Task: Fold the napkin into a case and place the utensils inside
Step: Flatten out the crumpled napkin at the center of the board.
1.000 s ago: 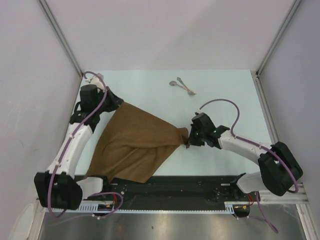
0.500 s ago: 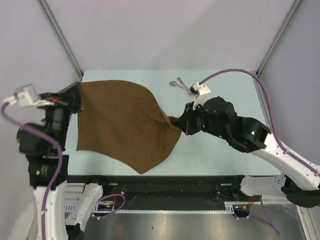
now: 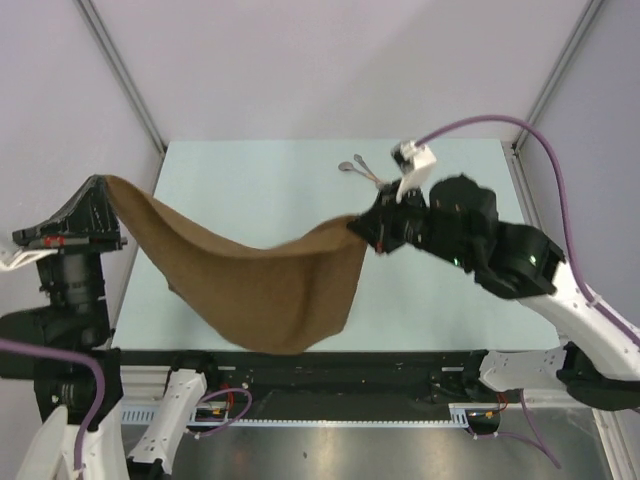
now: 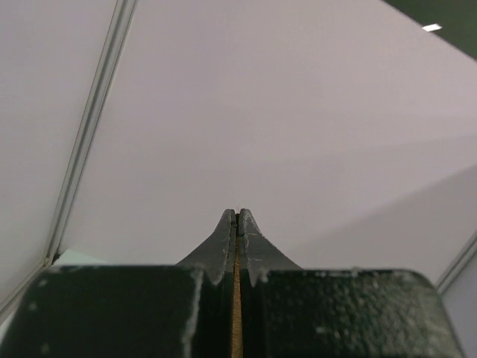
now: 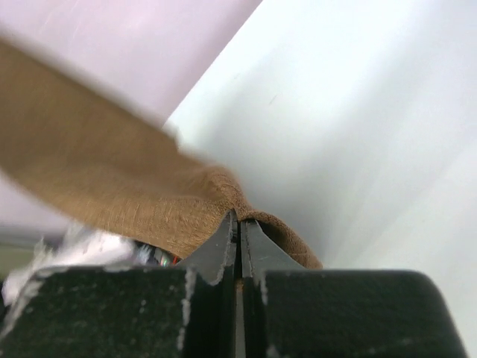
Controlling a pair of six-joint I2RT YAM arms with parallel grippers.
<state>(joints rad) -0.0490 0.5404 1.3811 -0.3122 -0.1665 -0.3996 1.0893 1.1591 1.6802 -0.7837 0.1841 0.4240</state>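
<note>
Left gripper (image 3: 98, 185) and right gripper (image 3: 360, 222) pinch napkin (image 3: 270, 285) slung between

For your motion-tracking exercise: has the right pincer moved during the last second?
Yes. The right pincer, shut on the napkin, has moved toward the far side, closer to the unmoved utensils.

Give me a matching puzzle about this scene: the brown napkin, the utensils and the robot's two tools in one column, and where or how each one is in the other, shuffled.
Column one
1. napkin
2. utensils
3. left tool
4. right tool

Column two
A. shut on a cloth corner, close to the utensils
B. lying on the table, far side
C. slung between both arms, sagging in the middle
D. shut on a cloth corner, raised high at the left side

Pairs: 1-C, 2-B, 3-D, 4-A
</note>
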